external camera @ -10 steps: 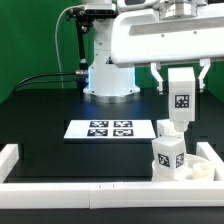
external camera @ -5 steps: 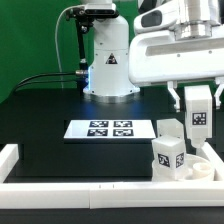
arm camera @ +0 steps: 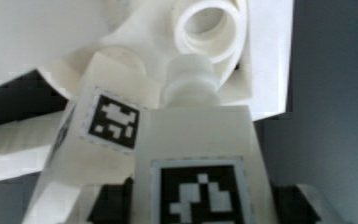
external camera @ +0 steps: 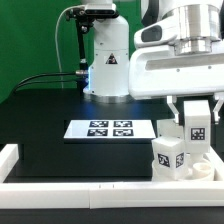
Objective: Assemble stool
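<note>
The exterior view takes in the whole black table (external camera: 60, 110), with the marker board (external camera: 111, 128) flat near its centre, the white edge rail (external camera: 70, 187) along the bottom of the frame, and the arm's base (external camera: 108, 60) at the upper middle. At the lower right of that frame the gripper (external camera: 197, 135) hangs with its two fingers partly spread, clamped on a leg (external camera: 198, 130), a chunky white block with a black-and-white tag facing the camera. Just beside it, toward the lower right corner, the seat (external camera: 205, 170) shows as a white rounded rim, with two more legs (external camera: 167, 152) standing upright at it. The wrist view shows only a close look down the held leg (arm camera: 202, 170): its tag fills the lower centre of the frame, a second tagged leg (arm camera: 114, 115) sits at centre left, and a round socket hole (arm camera: 208, 22) in white plastic lies at the upper centre.
</note>
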Robot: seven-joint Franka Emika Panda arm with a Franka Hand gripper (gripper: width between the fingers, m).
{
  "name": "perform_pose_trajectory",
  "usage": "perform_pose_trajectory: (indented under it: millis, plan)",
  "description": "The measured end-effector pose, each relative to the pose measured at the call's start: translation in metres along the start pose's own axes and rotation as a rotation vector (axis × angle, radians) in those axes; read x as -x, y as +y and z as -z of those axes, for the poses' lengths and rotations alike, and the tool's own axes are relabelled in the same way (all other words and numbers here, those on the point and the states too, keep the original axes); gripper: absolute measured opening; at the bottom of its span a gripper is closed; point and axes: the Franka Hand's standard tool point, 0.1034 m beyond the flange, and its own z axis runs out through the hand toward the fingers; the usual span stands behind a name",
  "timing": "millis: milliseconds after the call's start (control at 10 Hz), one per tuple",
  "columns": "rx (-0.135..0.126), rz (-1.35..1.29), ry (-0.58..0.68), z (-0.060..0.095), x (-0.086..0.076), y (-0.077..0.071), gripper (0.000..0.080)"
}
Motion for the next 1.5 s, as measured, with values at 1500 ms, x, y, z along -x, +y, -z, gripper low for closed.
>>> perform_pose_trajectory:
  millis: [1500]
  plan:
    - [-0.002, 0.045, -0.018, 0.002, 0.025, -0.006, 0.0333]
